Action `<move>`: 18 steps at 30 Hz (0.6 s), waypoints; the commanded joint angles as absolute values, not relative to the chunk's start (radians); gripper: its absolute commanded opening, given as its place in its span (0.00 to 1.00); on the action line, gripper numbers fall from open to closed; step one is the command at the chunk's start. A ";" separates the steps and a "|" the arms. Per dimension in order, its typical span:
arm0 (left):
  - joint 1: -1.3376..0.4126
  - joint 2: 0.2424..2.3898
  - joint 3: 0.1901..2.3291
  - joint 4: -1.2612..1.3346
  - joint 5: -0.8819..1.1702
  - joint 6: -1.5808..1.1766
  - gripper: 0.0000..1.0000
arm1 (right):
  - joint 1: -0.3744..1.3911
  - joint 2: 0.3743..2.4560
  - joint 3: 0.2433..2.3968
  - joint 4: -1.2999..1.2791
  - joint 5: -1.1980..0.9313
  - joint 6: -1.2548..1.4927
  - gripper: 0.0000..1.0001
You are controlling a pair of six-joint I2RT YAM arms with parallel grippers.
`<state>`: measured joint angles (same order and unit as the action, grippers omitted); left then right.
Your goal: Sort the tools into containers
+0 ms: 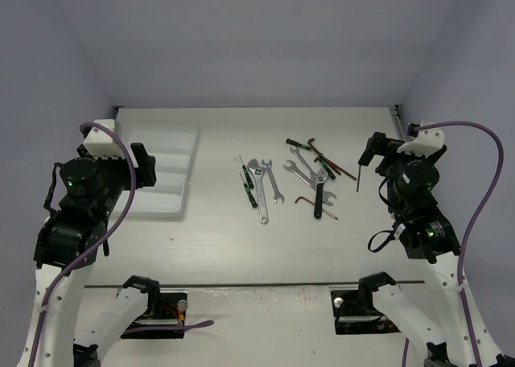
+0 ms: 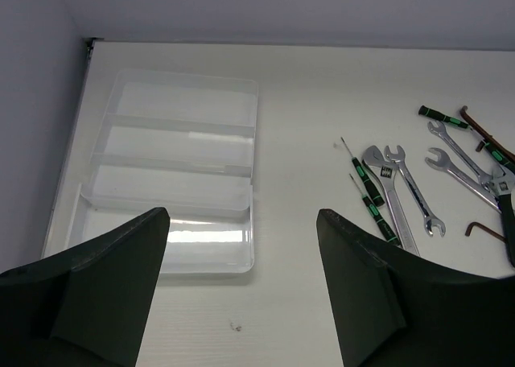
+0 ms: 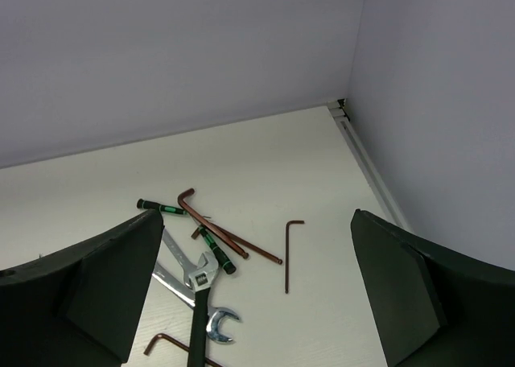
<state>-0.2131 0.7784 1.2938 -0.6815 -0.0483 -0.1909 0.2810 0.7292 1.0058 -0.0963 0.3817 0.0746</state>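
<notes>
Wrenches (image 2: 392, 196), screwdrivers (image 2: 372, 191), hex keys (image 3: 286, 258) all loose on surface (image 1: 225, 246), none in tray (image 1: 165, 154) yet; left tool (image 2: 241, 222), right tool (image 3: 255, 216) both spread, empty.

The right gripper (image 3: 256, 222) has its two fingers spread wide. On the white table (image 3: 265, 158), one hex key (image 3: 287, 258) lies alone. Left of it sit a long hex key (image 3: 229, 237), a green-black screwdriver (image 3: 216, 250) and a black-handled wrench (image 3: 197, 311).
</notes>
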 commanded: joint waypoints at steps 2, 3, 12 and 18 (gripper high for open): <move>-0.221 0.776 1.297 -0.638 -0.054 -0.200 0.71 | 0.282 0.699 0.981 -0.041 0.400 0.104 1.00; -0.221 0.777 1.296 -0.637 -0.052 -0.202 0.71 | 0.282 0.699 0.973 -0.042 0.376 0.104 1.00; -0.221 0.816 1.265 -0.638 -0.014 -0.239 0.71 | 0.282 0.869 0.888 -0.085 0.253 0.285 1.00; -0.225 0.854 1.218 -0.640 0.051 -0.280 0.71 | 0.284 1.183 0.935 -0.142 0.095 0.449 0.60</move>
<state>-0.2153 0.8179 1.2328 -0.6833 -0.0097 -0.2367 0.2811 0.9945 0.9022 -0.1274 0.2238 0.3000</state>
